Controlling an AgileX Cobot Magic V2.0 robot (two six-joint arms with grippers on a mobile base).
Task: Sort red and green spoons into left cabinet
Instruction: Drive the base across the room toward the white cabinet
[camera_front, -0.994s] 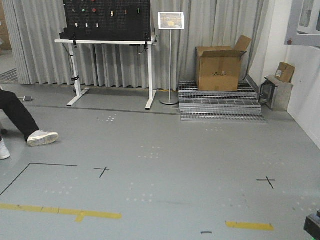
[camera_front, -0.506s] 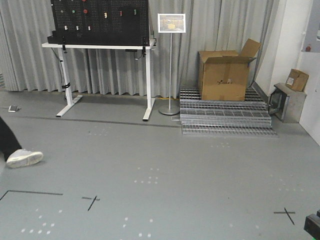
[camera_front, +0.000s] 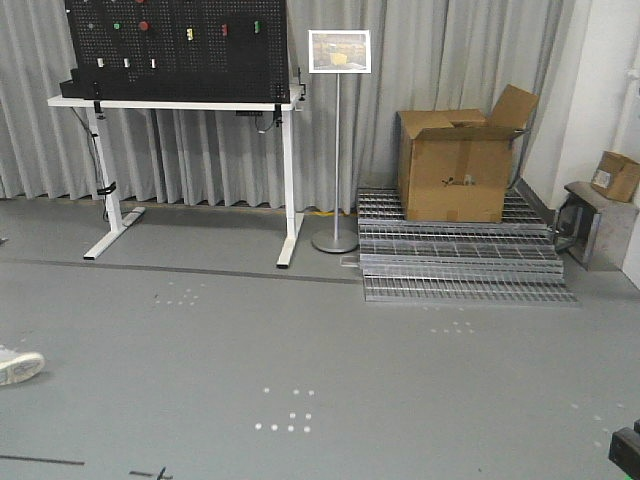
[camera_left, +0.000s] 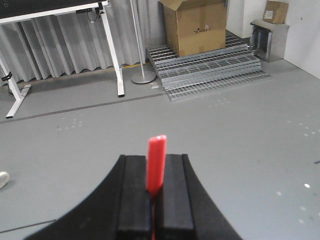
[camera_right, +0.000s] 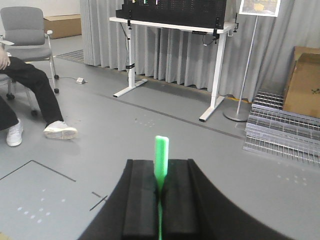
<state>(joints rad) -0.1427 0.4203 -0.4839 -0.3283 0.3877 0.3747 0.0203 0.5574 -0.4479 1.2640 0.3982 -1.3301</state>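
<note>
**Front-facing view.** I am looking across a grey floor at an open cardboard box (camera_front: 455, 165) on a stack of metal grates (camera_front: 460, 262). Its flaps are up and I cannot see what is inside. A smaller closed carton (camera_front: 617, 175) is sitting on a metal stand at the right edge. Neither spoon nor either of my grippers is showing here, and no cabinet.

**Left wrist view.** My left gripper (camera_left: 153, 197) is clamping the red spoon (camera_left: 157, 155), with the pads closed narrow on the shaft. A flat end is projecting forward over the floor. The bowl is out of sight.

**Right wrist view.** My right gripper (camera_right: 160, 200) is pinching the green spoon (camera_right: 161, 160) the same way, upright between the pads, with the bowl again hidden.

**Handling.** I am judging both spoons to be very light, thin, fairly stiff plastic. The smooth shafts are likely to swivel or slide in the pads if knocked. A mid-handle hold looks right to me.

**Destination.** The left cabinet is not appearing in any view.
</note>
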